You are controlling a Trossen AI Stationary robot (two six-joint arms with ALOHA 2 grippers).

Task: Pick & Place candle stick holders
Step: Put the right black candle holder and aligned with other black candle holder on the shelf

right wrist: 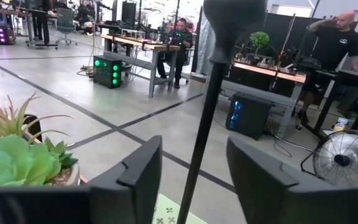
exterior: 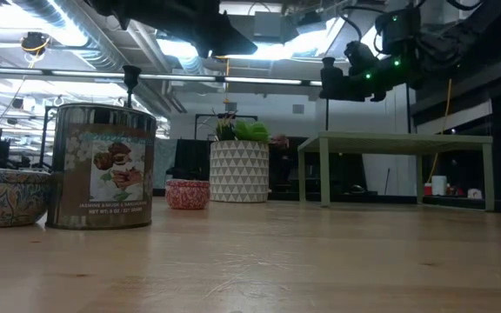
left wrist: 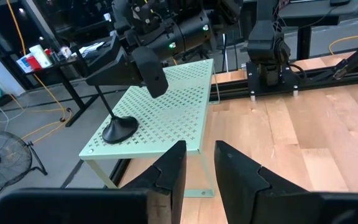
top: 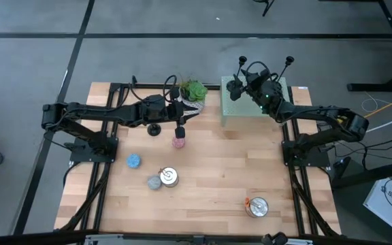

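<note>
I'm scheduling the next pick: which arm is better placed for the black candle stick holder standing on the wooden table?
Left. The left gripper is empty, near that black candle stick holder; the right gripper straddles another holder's stem over the green perforated shelf.

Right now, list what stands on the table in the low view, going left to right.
Low patterned tin → tall labelled tin → pink candle → patterned plant pot → green rack.
</note>
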